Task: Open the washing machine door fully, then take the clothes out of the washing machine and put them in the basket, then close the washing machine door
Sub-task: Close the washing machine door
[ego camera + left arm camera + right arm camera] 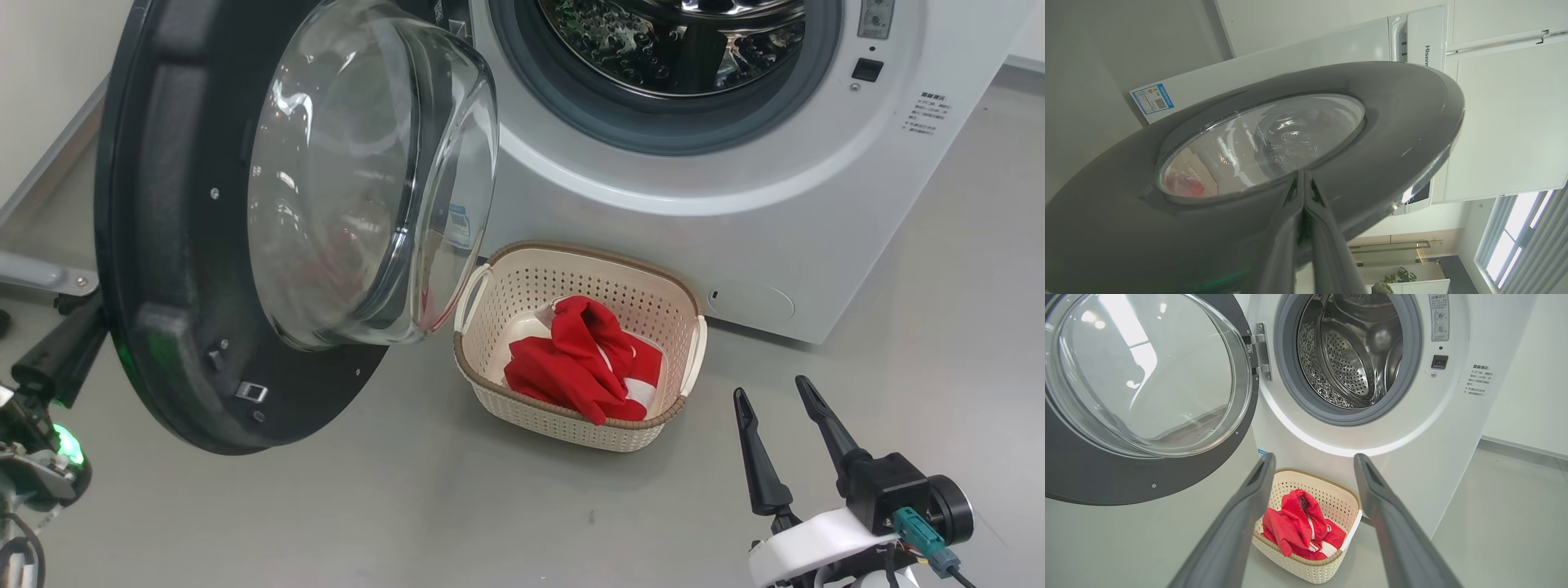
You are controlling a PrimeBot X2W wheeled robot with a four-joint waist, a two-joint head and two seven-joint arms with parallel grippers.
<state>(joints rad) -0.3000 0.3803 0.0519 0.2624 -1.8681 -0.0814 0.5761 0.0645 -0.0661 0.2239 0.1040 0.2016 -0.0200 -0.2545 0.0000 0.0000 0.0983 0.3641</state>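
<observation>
clothes [580, 359] are in the basket [571, 249]; left tool [1303, 173], shut on nothing, sits right at the outer face of the washing machine door [1392, 122], nearer than the wide-open, empty right tool [771, 386]

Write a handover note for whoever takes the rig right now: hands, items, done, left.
Left hand: shut, holding nothing, fingertips at the outer face of the washing machine door; contact unclear.
Right hand: open, empty, right of the basket.
Things: door swung wide open. The red-and-white clothes lie in the basket, which sits on the floor in front of the washing machine. The visible part of the drum is bare.
Done: door opened, clothes moved.
Left: close the door.
</observation>
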